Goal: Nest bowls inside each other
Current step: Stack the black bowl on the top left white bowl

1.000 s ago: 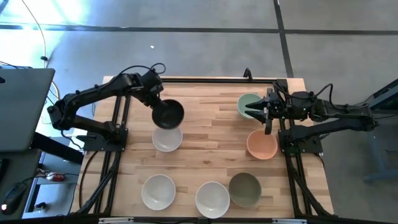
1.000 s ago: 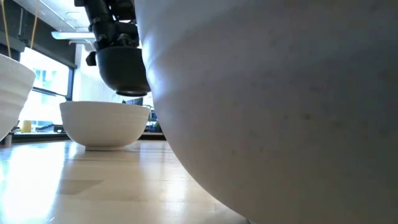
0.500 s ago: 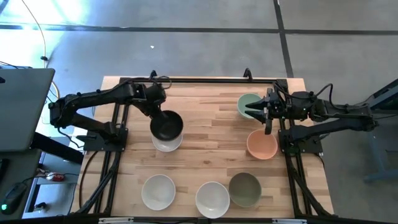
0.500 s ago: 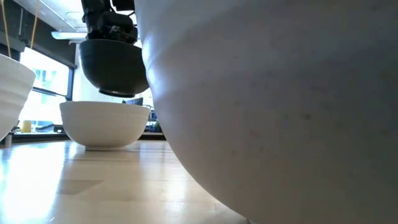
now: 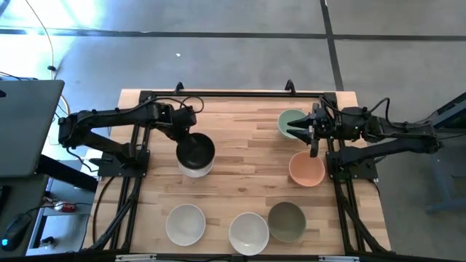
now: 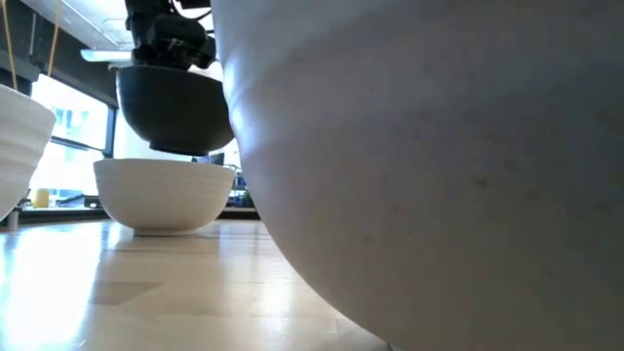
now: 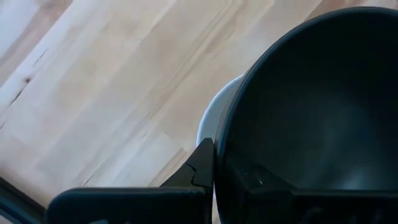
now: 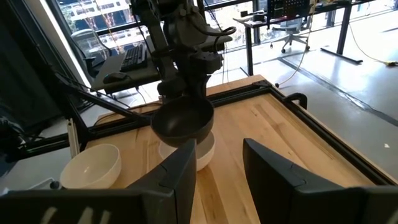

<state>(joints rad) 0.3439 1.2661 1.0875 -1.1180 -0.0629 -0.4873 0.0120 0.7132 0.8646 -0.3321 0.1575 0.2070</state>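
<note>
Black bowl (image 5: pixel 195 149) rim clamped by left end effector (image 5: pixel 183 128), hovering above white bowl (image 5: pixel 195 169); right end effector (image 5: pixel 300 131) open.

Left claw (image 5: pixel 186 136) grips the black bowl (image 5: pixel 196 151) right above a white bowl (image 5: pixel 195 168) whose rim peeks out beneath. Right claw (image 5: pixel 301 130) hangs over the mint green bowl (image 5: pixel 289 121), peach-orange bowl (image 5: pixel 306 169) just beside. Along the counter's (image 5: pixel 247 153) near edge: two white bowls (image 5: pixel 185 223) (image 5: pixel 249 233) and the olive-grey bowl (image 5: pixel 286 221).

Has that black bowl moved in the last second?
Yes. The black bowl, held by the left gripper, came down over the white bowl, almost covering it from above.
</note>
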